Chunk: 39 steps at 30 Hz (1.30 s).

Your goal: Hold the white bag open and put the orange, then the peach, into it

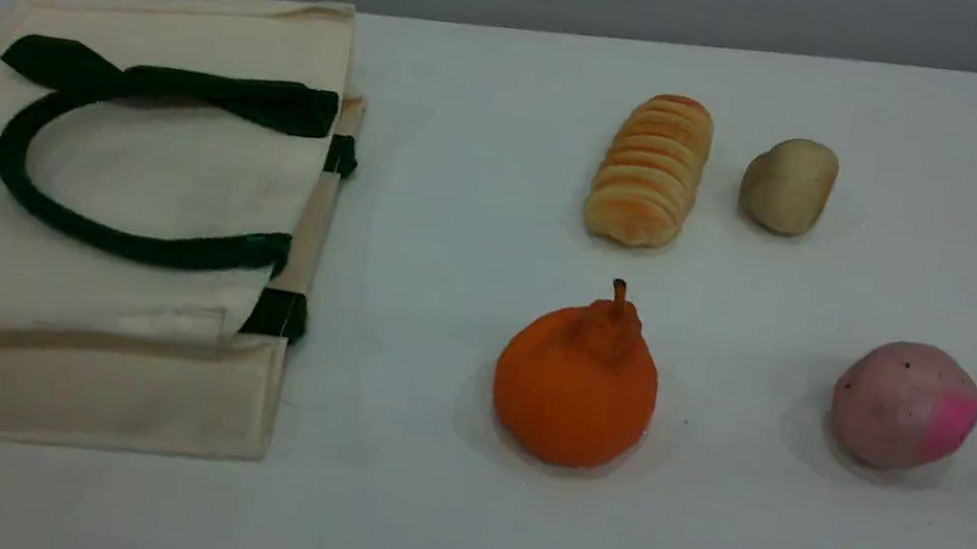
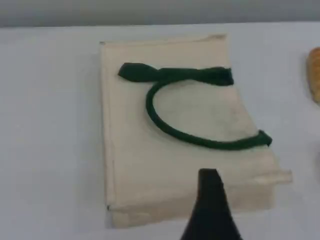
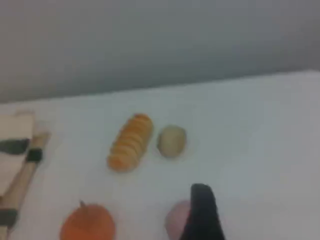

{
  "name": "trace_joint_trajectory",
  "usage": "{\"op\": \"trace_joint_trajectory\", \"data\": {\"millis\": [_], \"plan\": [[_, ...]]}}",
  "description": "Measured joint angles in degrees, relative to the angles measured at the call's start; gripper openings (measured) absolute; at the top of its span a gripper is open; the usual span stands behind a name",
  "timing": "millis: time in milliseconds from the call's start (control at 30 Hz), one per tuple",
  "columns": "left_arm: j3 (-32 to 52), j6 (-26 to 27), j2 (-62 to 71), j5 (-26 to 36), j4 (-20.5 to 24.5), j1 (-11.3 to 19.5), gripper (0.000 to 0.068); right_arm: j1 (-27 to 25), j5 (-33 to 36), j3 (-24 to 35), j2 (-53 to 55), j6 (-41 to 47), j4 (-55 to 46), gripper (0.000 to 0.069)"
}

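The white bag (image 1: 127,162) lies flat and closed on the left of the table, its dark green handle (image 1: 12,155) resting on top. The orange (image 1: 572,394) stands right of it, stem up. Farther right sits the pink peach (image 1: 900,404). Neither arm shows in the scene view. The left wrist view looks down on the bag (image 2: 130,150) from well above, with one dark fingertip (image 2: 209,180) over its near edge and nothing held. In the right wrist view a dark fingertip (image 3: 200,200) hangs above the peach (image 3: 175,220), the orange (image 3: 87,225) to its left.
A ridged bread loaf (image 1: 649,171) and a tan potato (image 1: 789,186) lie behind the orange and the peach. Both show in the right wrist view too, the loaf (image 3: 131,142) left of the potato (image 3: 172,141). A grey wall runs behind the table's far edge.
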Motion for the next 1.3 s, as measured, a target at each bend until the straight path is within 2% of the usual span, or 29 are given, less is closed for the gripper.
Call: {"op": "trace_joint_trajectory", "data": {"millis": [133, 500, 667, 867, 1133, 1300], "plan": [[-4.57, -0.54, 11.70, -3.06, 0.32, 0.00, 0.0464, 0.00, -4.64, -2.28, 9.04, -5.09, 2.63, 0.0482], [-13.04, -2.97, 45.51, -13.38, 0.32, 0.00, 0.0464, 0.00, -22.29, -2.50, 35.43, -16.66, 14.55, 0.0482], [-13.55, -7.39, 58.91, -18.33, 0.32, 0.00, 0.0464, 0.00, -23.75, -4.81, 45.30, -21.78, 19.72, 0.0482], [-16.19, -7.80, 72.29, -24.24, 0.32, 0.00, 0.0464, 0.00, -24.28, -6.81, 55.53, -28.92, 27.48, 0.0482], [-22.09, -7.80, 85.35, -26.21, 1.91, 0.00, 0.0464, 0.00, -28.14, -6.81, 66.21, -39.86, 38.69, 0.0482], [-24.83, -7.75, 90.48, -24.90, 2.16, 0.00, 0.0464, 0.00, -28.02, -6.76, 70.75, -45.82, 45.44, 0.0482]]}}
